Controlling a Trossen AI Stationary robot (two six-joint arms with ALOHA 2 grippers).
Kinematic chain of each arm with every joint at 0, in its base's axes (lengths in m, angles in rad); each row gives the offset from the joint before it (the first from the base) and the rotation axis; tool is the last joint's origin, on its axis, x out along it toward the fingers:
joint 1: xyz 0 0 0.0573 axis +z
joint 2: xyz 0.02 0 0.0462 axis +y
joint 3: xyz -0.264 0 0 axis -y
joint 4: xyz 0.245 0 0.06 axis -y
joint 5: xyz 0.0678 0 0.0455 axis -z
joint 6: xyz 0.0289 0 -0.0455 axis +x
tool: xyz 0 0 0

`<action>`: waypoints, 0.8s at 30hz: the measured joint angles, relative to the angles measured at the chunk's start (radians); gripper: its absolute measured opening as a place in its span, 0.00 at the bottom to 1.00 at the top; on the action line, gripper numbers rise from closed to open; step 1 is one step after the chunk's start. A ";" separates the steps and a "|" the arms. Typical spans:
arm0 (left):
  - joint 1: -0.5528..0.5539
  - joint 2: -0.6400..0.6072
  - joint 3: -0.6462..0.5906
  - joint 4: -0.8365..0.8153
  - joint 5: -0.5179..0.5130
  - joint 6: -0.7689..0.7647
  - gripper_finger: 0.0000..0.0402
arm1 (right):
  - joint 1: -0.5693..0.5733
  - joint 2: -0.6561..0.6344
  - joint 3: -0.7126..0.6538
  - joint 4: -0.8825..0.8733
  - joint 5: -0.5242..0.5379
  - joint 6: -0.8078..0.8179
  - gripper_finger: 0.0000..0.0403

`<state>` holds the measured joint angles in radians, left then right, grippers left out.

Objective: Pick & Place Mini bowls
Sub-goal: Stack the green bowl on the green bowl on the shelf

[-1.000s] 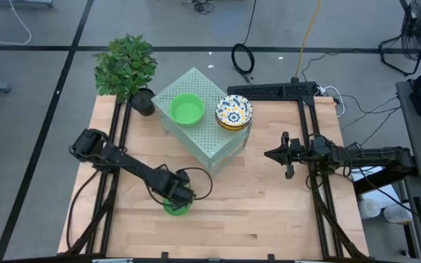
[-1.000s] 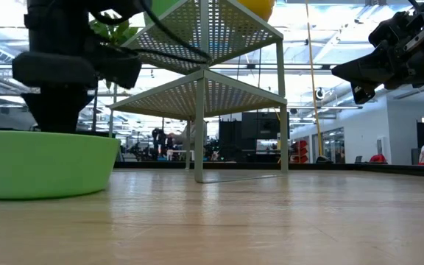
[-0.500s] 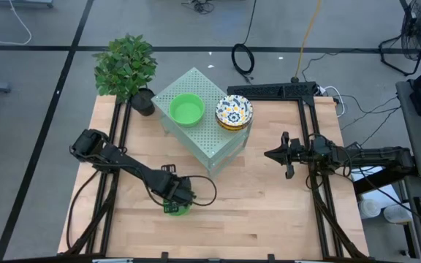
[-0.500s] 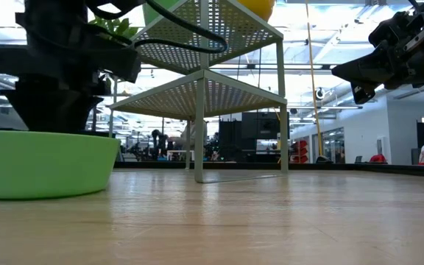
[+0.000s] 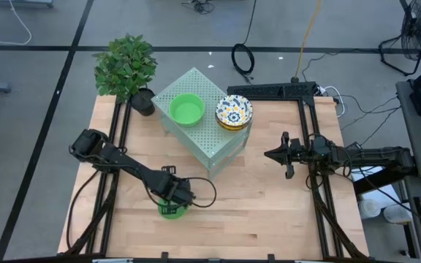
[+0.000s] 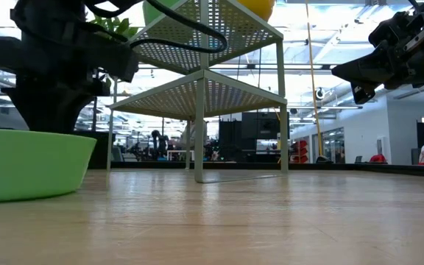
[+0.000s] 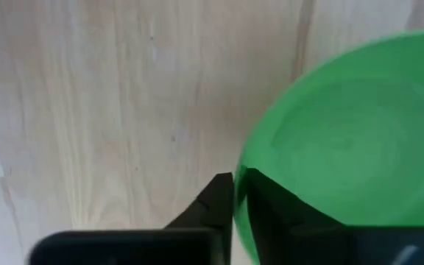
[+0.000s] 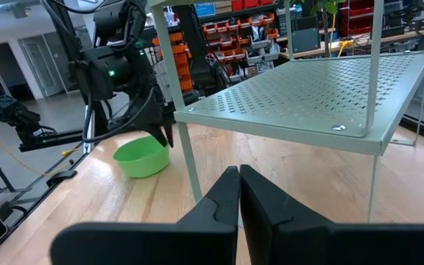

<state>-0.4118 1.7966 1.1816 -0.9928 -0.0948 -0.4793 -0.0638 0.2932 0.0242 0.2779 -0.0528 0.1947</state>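
Note:
A plain green mini bowl (image 5: 171,211) stands on the wooden table near its front left. My left gripper (image 7: 234,180) points straight down over the bowl and is shut on its rim. The low view shows the bowl (image 6: 28,163) close up at the left, under the dark gripper (image 6: 54,88). Another green bowl (image 5: 186,109) and a stack of floral bowls (image 5: 234,111) rest on top of the pale green perforated shelf (image 5: 203,142). My right gripper (image 8: 238,177) waits shut and level at the table's right side. My left gripper pinches the green bowl's rim (image 7: 247,158) between its two fingers, one finger inside the bowl (image 7: 271,210) and one outside (image 7: 208,202). The fingers come from above, pointing down. The bowl's base is on the table.
A potted plant (image 5: 126,66) stands at the far left corner beside the shelf. Bare wood lies between the shelf and the table's near edge. Black frame rails (image 5: 320,190) run along both sides of the table.
My left gripper has rolled about its downward-pointing line while staying over the bowl. The green bowl has slid a little toward the table's left edge.

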 joint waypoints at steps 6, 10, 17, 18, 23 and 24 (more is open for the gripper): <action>0.015 -0.005 0.002 0.002 0.061 -0.051 0.03 | 0.000 0.000 0.000 0.000 0.000 0.000 0.00; 0.015 -0.018 0.011 -0.002 0.069 -0.100 0.05 | 0.000 0.000 0.000 0.000 0.000 0.000 0.00; -0.004 -0.115 0.076 0.000 0.011 -0.118 0.03 | 0.000 0.000 0.000 0.000 0.000 0.000 0.00; -0.009 -0.138 0.090 -0.002 -0.011 -0.118 0.03 | 0.000 0.000 0.000 -0.002 0.000 0.000 0.00; -0.037 -0.257 0.169 -0.001 -0.154 -0.078 0.02 | 0.000 0.000 0.000 -0.002 0.000 0.000 0.00; -0.042 -0.281 0.190 -0.001 -0.193 -0.075 0.02 | 0.000 0.000 0.000 -0.002 0.000 0.000 0.00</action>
<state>-0.4534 1.5154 1.3717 -0.9941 -0.2883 -0.5542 -0.0635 0.2928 0.0242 0.2756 -0.0525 0.1943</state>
